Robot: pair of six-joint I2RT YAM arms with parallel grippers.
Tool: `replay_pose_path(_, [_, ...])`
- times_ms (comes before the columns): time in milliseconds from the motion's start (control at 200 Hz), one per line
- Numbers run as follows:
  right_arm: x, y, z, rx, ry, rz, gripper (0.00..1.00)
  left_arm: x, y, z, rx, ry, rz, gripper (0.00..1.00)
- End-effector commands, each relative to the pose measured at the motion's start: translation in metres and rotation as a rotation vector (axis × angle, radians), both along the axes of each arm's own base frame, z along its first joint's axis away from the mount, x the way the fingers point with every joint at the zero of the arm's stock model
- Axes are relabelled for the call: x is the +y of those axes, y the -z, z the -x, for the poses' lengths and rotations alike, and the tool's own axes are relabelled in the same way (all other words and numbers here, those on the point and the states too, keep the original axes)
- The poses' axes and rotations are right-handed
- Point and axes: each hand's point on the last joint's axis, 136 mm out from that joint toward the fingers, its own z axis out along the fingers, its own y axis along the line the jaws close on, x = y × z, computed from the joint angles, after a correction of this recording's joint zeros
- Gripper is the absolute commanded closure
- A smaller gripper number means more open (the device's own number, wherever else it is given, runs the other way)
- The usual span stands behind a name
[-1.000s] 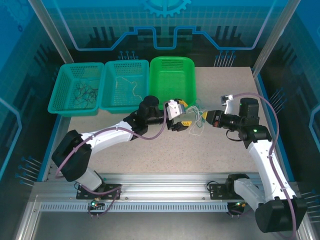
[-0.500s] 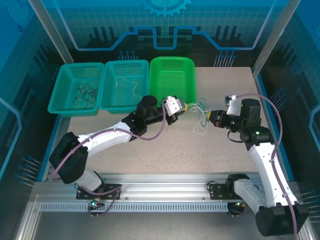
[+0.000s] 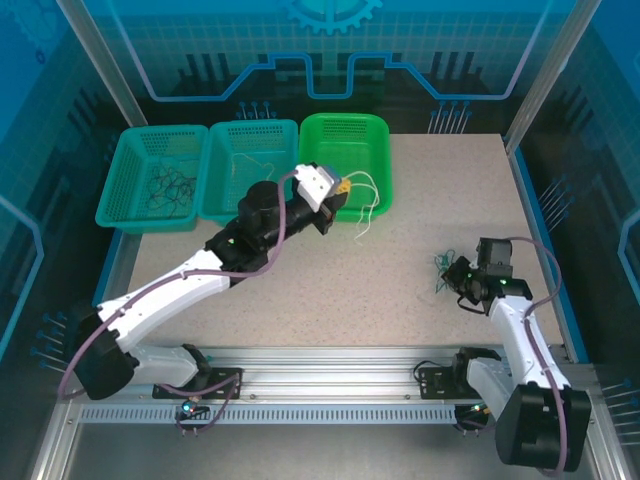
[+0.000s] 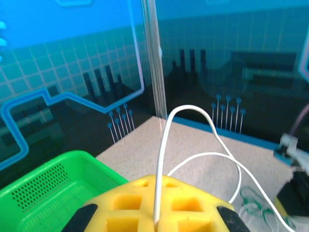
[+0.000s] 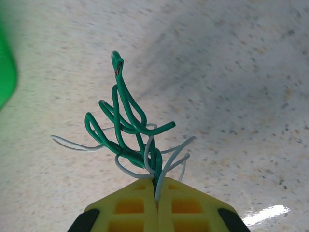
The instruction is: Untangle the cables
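Cables [image 5: 128, 130] knotted green-white sprout from the pinching right hand [image 5: 157, 186], one white strand [image 4: 160, 183] from the pinching left hand [image 4: 155, 223]; thin wire could slip free.

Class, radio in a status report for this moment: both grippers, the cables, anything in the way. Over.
Left gripper shut on one white cable, by the green basket. Right gripper shut on green-and-white tangle, over the table. No obstruction seen.

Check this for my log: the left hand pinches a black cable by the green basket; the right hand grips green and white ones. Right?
The cable in the left hand is white, not black, as the left wrist view shows. The rest stands.
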Motion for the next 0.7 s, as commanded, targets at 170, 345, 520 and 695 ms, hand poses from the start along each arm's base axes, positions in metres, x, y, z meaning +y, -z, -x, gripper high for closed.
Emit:
replay_pose_path(170, [-0.016, 0.027, -0.01, 0.042, 0.066, 0.046, 1.0, 0.049, -0.049, -0.009, 0.022, -0.208, 0.155, 1.0])
replay_pose_path(345, [-0.015, 0.048, 0.001, 0.074, 0.099, 0.024, 0.99, 0.078, -0.045, -0.023, 0.047, -0.358, 0.184, 1.0])
replay_pose_path(520, [-0.001, 0.042, -0.002, 0.062, 0.006, 0.031, 0.96, 0.073, -0.04, -0.017, 0.066, -0.308, 0.179, 1.0])
replay_pose_path(695, [0.019, 0.012, -0.006, 0.007, -0.132, 0.078, 0.74, 0.067, -0.028, -0.019, 0.081, -0.293, 0.142, 1.0])
